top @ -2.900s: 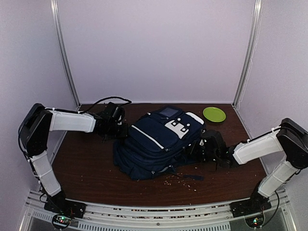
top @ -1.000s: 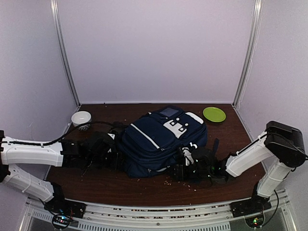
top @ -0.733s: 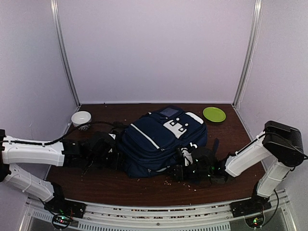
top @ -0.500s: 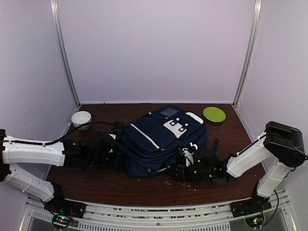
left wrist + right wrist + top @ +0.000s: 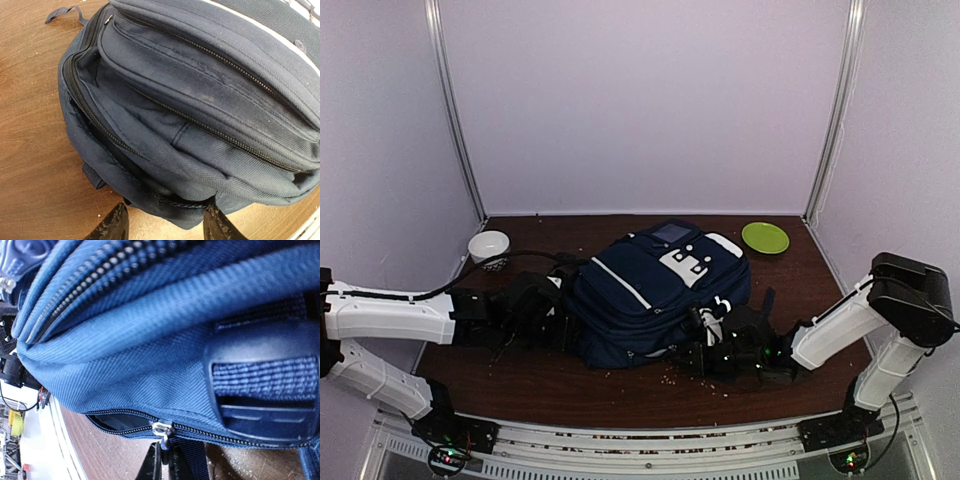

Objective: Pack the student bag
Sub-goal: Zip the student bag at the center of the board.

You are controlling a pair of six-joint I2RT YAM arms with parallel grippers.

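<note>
The right gripper (image 5: 161, 462) is pinched tight on the small metal zip pull (image 5: 161, 431) of the bag (image 5: 150, 355). The bag's coarse woven navy cloth fills that wrist view, beside a moulded plastic buckle (image 5: 265, 385) threaded with ribbed webbing. The left gripper (image 5: 165, 222) stands wide, one finger on either side of the bag's rounded, padded end; contact is unclear. The bag lies mid-table (image 5: 520, 385) between the arms. A white bowl (image 5: 488, 245) and a flat green plate (image 5: 765, 237) sit behind it. From above, both grippers blur into the dark fabric.
</note>
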